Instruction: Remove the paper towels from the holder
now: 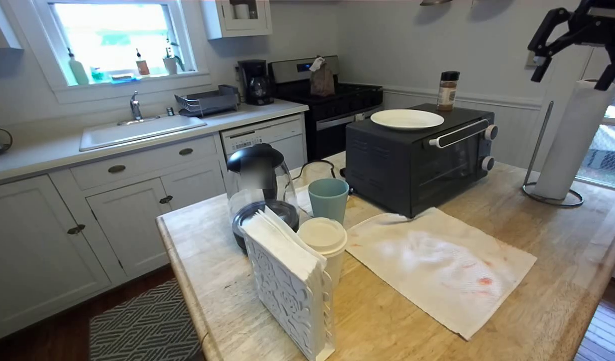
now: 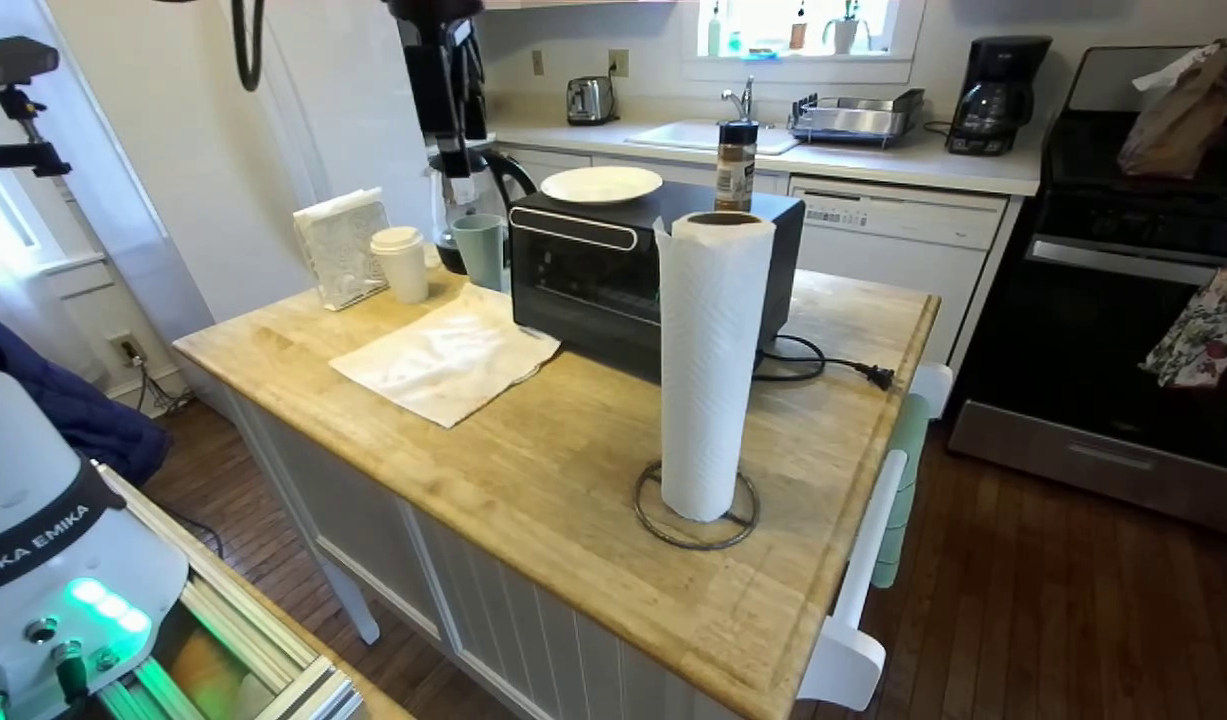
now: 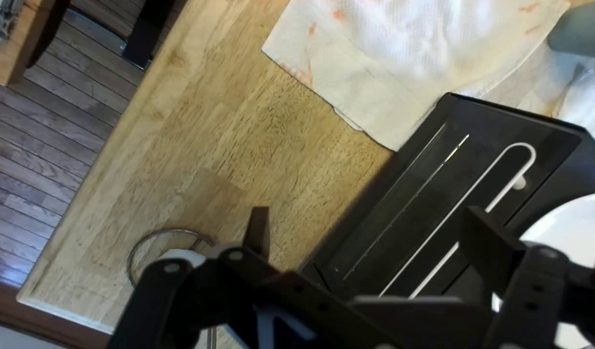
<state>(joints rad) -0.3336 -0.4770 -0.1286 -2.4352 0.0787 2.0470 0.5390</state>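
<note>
The white paper towel roll point(image 1: 570, 145) stands upright on its wire holder point(image 1: 538, 143) near the table's end. In an exterior view the roll point(image 2: 713, 370) stands in front of the oven, and the holder's ring base point(image 2: 698, 547) circles its foot. In the wrist view only a bit of the roll point(image 3: 185, 256) and the ring point(image 3: 132, 257) show at lower left; the rest is behind the left finger. My gripper point(image 3: 372, 232) is open with nothing between its fingers. It hangs above the table, apart from the roll, in exterior view 2.
A black toaster oven point(image 1: 382, 165) carries a white plate point(image 1: 407, 119) and a spice jar point(image 1: 447, 93). A stained sheet point(image 1: 437, 265) lies in front. A napkin holder point(image 1: 282, 296), white cup point(image 1: 323, 234), green cup point(image 1: 329, 198) and glass kettle point(image 1: 259, 175) stand beyond.
</note>
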